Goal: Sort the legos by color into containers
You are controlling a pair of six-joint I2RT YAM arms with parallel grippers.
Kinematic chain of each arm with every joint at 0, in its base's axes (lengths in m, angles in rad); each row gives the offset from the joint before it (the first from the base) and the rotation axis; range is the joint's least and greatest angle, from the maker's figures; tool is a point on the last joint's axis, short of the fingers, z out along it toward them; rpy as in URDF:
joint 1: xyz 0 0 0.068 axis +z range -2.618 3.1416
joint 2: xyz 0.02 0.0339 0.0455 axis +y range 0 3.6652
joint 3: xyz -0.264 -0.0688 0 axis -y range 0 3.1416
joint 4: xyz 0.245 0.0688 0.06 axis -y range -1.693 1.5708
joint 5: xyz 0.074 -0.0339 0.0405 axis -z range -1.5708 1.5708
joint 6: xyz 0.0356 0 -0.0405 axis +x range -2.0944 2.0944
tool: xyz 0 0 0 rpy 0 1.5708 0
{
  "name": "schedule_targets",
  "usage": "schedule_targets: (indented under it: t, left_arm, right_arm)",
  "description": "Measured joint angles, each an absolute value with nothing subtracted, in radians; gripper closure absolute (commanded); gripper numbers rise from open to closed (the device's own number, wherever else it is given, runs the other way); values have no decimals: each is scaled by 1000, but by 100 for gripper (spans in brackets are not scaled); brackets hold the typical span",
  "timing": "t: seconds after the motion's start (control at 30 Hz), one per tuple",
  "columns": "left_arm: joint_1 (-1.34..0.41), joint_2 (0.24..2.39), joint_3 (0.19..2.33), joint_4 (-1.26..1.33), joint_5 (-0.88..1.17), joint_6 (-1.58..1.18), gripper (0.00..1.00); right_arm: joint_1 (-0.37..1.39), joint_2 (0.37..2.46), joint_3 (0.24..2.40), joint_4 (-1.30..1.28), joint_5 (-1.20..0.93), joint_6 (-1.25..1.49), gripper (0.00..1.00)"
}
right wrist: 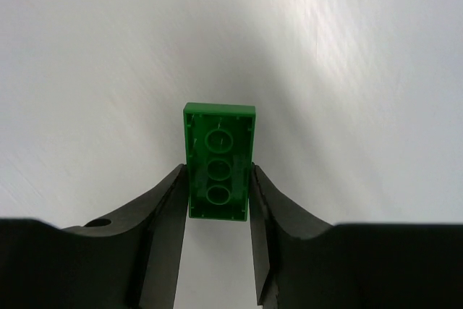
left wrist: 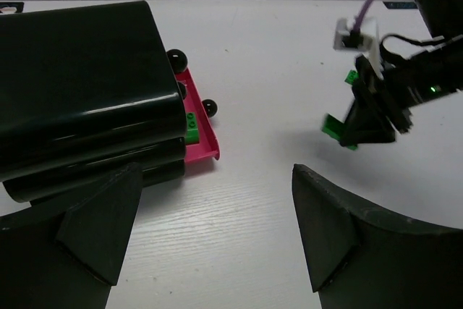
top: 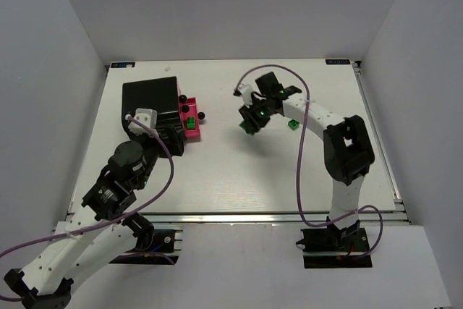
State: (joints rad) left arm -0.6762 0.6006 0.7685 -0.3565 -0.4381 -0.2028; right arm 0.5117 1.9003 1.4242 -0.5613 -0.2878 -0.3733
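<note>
Right wrist: green lego (right wrist: 219, 161) is grasped by right end effector (right wrist: 217, 175); left end effector (left wrist: 216, 167) is released; bench labels (top: 119, 65) are illegible.

The glossy black box (top: 148, 99) has a pink-magenta box (top: 192, 135) just right of it, with black knobs (top: 202, 115) and a bright green lego (top: 189, 122) inside. Further right of the black box is a green brick (right wrist: 218, 161) (plain, one shade throughout). The table (top: 239, 179) is white and faintly wood-grained, the cable (top: 299, 179) purple.
</note>
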Motion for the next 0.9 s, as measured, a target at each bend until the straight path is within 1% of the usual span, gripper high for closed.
schedule_targets:
  t: [0.17, 0.27, 0.33, 0.5, 0.77, 0.9]
  left_arm:
    - [-676, 517, 747, -329, -482, -202, 5]
    - [-676, 492, 742, -315, -507, -199, 5]
    - [-676, 489, 741, -308, -521, -199, 5]
    - [-675, 509, 733, -306, -543, -199, 5]
    - [-675, 535, 727, -307, -559, -195, 5]
    - [-675, 535, 727, -307, -566, -195, 5]
  right_arm:
    - [584, 2070, 1784, -550, -442, -266, 95]
    - [617, 2161, 1926, -541, -493, -175, 95]
    - [636, 2214, 1983, -523, -512, -98, 95]
    - [680, 2266, 1998, -459, -522, 90, 100]
    - [733, 2266, 1966, -294, -492, 282, 98]
    - [746, 2267, 1966, -251, -472, 334, 95]
